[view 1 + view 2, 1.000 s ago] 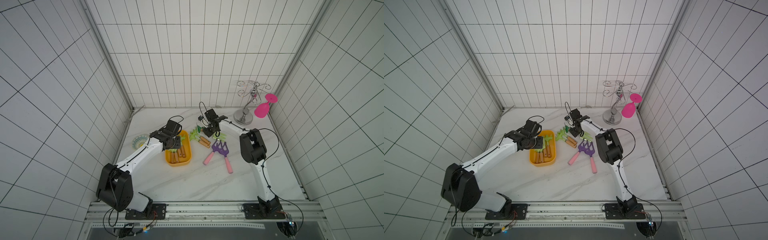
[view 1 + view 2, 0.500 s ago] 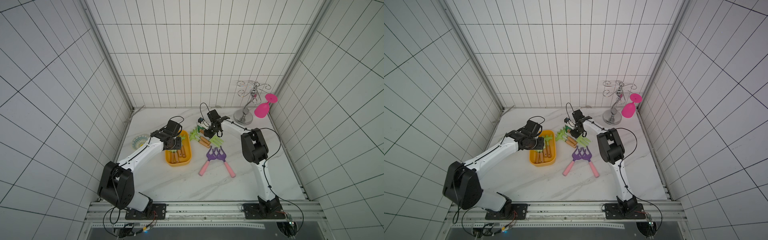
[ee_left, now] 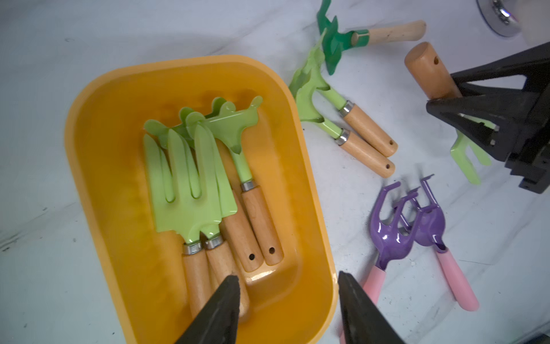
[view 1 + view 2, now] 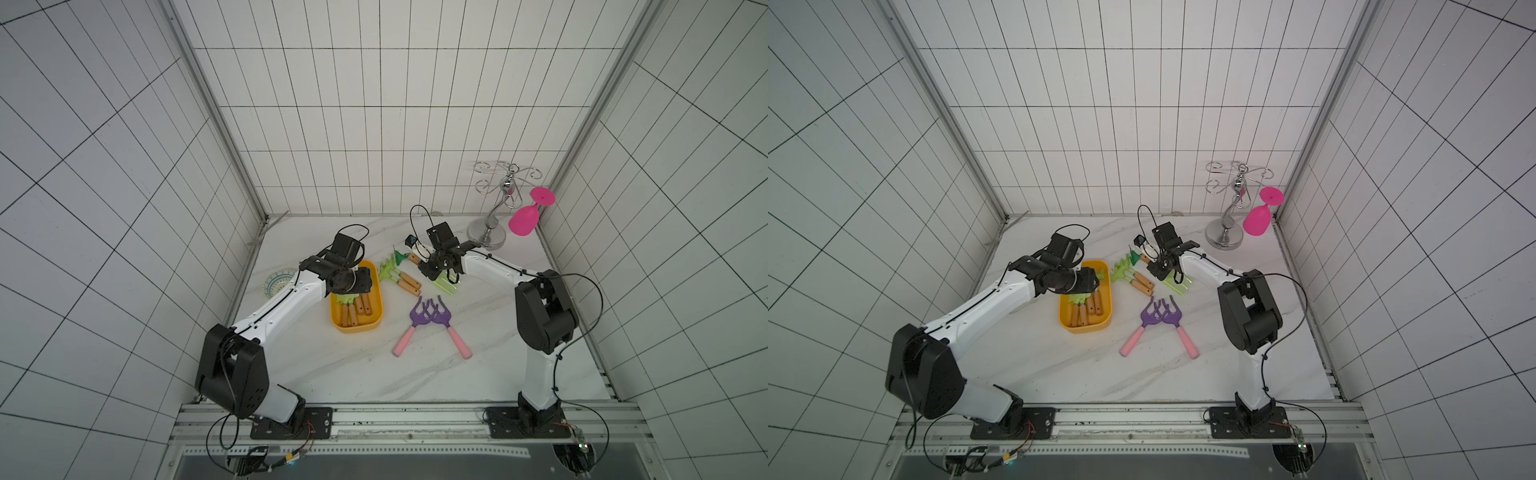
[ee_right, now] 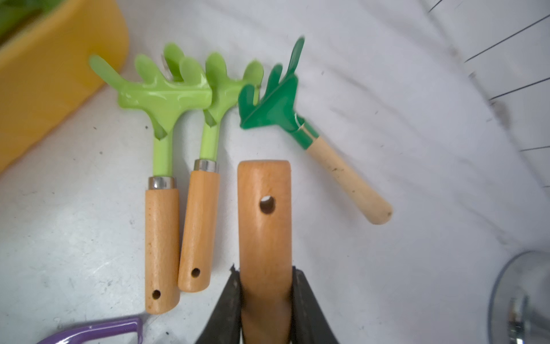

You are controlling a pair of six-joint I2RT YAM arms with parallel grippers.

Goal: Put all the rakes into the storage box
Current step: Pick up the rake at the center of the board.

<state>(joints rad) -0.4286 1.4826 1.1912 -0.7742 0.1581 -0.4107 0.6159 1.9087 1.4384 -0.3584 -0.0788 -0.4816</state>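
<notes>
- Sitting at mid-left in the top left view, a small patterned plate (image 4: pixel 274 283) rests on the marble desk (image 4: pixel 332 370) near the left wall.
- Just right of it, the left end effector (image 3: pixel 288 274) hangs over the far end of the storage box (image 4: pixel 356 331), fingers spread with nothing between them.
- The yellow-orange box, left of centre, holds several light-green tools (image 4: pixel 353 309) with wooden handles.
- Right of the box, a pair of light-green rakes (image 4: pixel 399 280) lies side by side on the desk, with a dark-green rake (image 4: pixel 401 258) just behind them.
- At upper centre, the right end effector (image 5: pixel 265 275) pinches the wooden handle of the held rake (image 5: pixel 265 214), outside the box; I cannot tell whether its prongs touch the desk.
- Lower centre, two purple rakes (image 4: pixel 430 320) with pink handles cross at the heads.
- Upper right, a pink glass (image 4: pixel 524 219) hangs on a chrome stand (image 4: pixel 486 239).
</notes>
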